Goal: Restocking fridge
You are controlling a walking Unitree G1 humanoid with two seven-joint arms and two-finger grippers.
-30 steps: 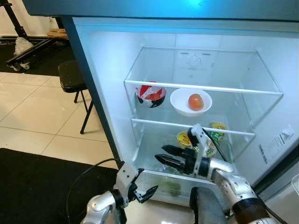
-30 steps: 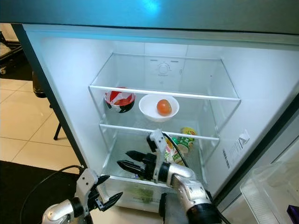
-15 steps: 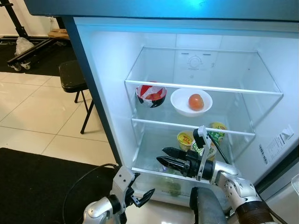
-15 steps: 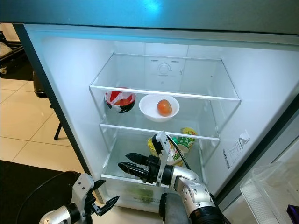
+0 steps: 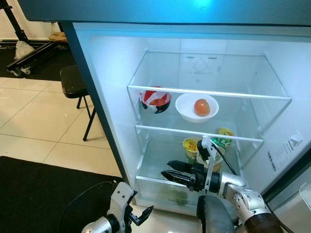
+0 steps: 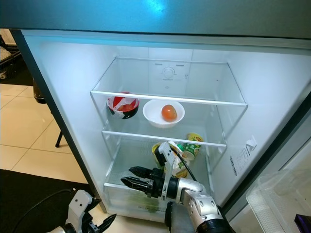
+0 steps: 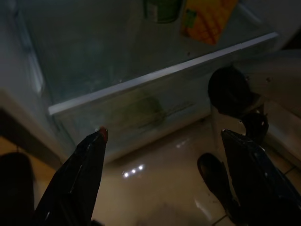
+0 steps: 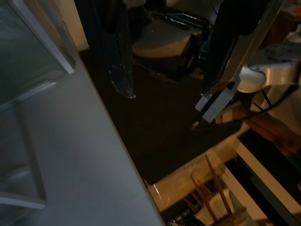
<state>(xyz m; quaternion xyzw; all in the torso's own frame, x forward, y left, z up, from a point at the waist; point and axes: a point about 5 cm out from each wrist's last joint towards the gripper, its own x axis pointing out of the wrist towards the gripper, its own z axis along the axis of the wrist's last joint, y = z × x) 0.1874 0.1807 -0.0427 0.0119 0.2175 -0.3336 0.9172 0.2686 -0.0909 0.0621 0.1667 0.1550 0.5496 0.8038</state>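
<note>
Fridge (image 5: 116,82) door open, interior lit. Top glass shelf (image 5: 209,92) bare. Middle shelf (image 5: 160,128) holds a red-and-white bowl (image 5: 155,99) on the robot's left and, just beside it, a white bowl (image 5: 196,108) with a tomato (image 5: 201,107) inside. Lower shelf: a yellow cup (image 5: 191,145) and a green-lidded cup (image 5: 223,137) near the back, close together. Something green sits blurred behind the crisper front (image 5: 177,195); cannot tell what.

Right gripper (image 5: 165,170) is at the front edge of the lower shelf, pointing to the robot's left, fingers (image 5: 177,166) spread apart, holding nothing. It is in front of the cups, not touching them. A white bracket (image 5: 208,155) on the wrist stands up before the cups.

Left gripper (image 5: 142,215) is low, outside the fridge, near the floor by the bottom left corner, fingers parted, empty. The left wrist view shows its two fingers (image 7: 80,174) wide apart over the tan floor (image 7: 155,197), facing the crisper front and shelf edge (image 7: 160,75).

Outside to the left: a black chair (image 5: 73,82) on the tiles, a black mat (image 5: 43,194) below.
</note>
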